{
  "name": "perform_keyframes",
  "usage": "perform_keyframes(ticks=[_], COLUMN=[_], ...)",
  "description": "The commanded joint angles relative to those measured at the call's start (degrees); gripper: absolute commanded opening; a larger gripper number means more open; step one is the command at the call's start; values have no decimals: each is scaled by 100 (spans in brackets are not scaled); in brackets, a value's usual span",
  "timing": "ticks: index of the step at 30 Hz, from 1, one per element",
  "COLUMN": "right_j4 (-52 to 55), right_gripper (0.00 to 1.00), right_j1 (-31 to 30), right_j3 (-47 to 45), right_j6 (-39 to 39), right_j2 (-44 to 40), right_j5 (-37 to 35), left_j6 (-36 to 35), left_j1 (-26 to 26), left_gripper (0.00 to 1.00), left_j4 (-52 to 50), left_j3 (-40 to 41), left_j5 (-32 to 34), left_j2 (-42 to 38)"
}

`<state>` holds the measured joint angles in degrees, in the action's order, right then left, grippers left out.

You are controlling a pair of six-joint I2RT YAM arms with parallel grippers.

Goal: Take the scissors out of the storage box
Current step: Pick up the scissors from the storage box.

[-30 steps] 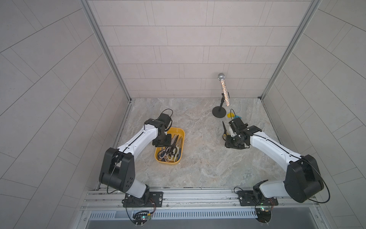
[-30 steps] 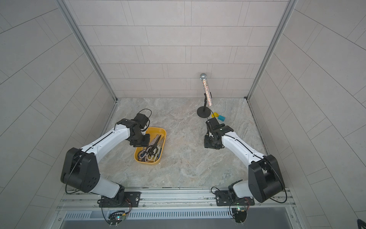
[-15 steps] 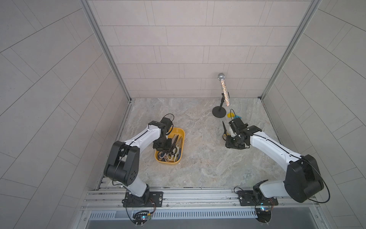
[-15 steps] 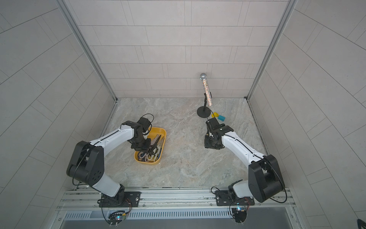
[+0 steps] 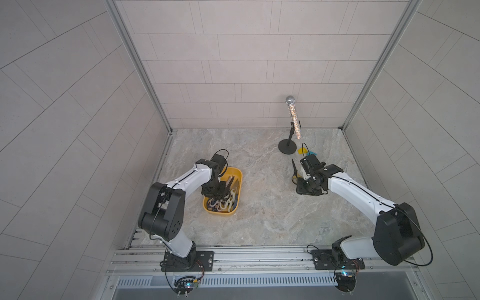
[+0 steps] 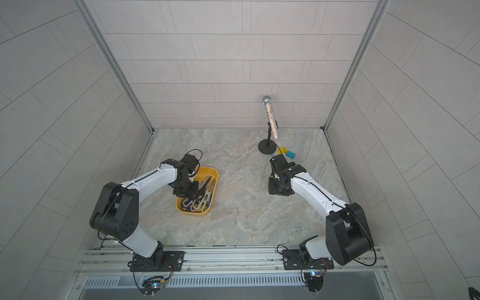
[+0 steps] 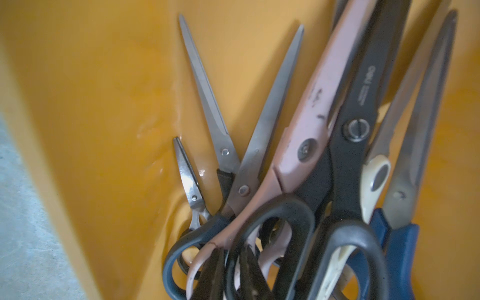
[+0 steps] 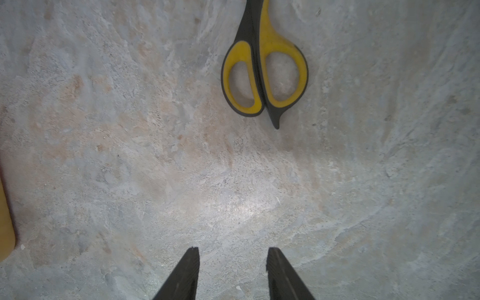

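**Left arm.** Over the last second it has swung in from the box's edge and dropped. The left pincer [image 5: 217, 193] now sits in the handle end of the heap of scissors [image 5: 224, 204] inside the shallow yellow plastic storage box [image 5: 238, 173]. Its jaws cannot be made out in any view, so whether they are apart or clamped cannot be told. Judgement: a grasp is being attempted, and this pair is not yet out.

**Obstruction.** The left wrist view shows pale pink kitchen shears [image 7: 311, 117] and black-bladed scissors [image 7: 361, 104] overlapping, with handle loops interlocked. A lift may drag neighbours.

**Right arm.** Unmoved. The right pincer [image 8: 232, 250] hovers over the marbled table [image 8: 130, 155], jaws apart and empty. It is near the yellow-and-black-handled scissors [image 8: 265, 75], which already lie outside the box.

**Surroundings.** A glittery microphone [image 5: 293, 114] on a black stand, a small yellow block [image 5: 302, 150] and a blue block [image 6: 290, 155] are well apart from the box and not in the way.
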<state>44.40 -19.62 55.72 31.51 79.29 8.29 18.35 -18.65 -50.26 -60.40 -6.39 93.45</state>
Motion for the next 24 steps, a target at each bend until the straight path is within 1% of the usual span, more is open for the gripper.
perform_keyframes(ticks=[1,4,9,17,22,24], right_j4=[183,174,165,130,130,152], right_gripper=[47,47,47,47,47,47], right_j1=[-37,-36,-40,-39,-36,-40], right_j3=[105,101,89,53,44,49], right_j6=[-46,-46,-31,22,47,66], right_j2=[-32,-39,-58,-123,-167,-187], right_j5=[-153,-142,-126,-91,-39,-36], left_j6=[20,13,10,89,499,772], left_j1=[29,35,34,38,43,38], left_gripper=[9,0,0,0,0,0], left_j4=[-4,-45,-281,-884,-1115,-1103], left_j3=[41,55,-8,-308,-409,-390], left_j5=[-33,-20,63,167,340,214], left_j2=[68,6,-173,-849,-1278,-1509])
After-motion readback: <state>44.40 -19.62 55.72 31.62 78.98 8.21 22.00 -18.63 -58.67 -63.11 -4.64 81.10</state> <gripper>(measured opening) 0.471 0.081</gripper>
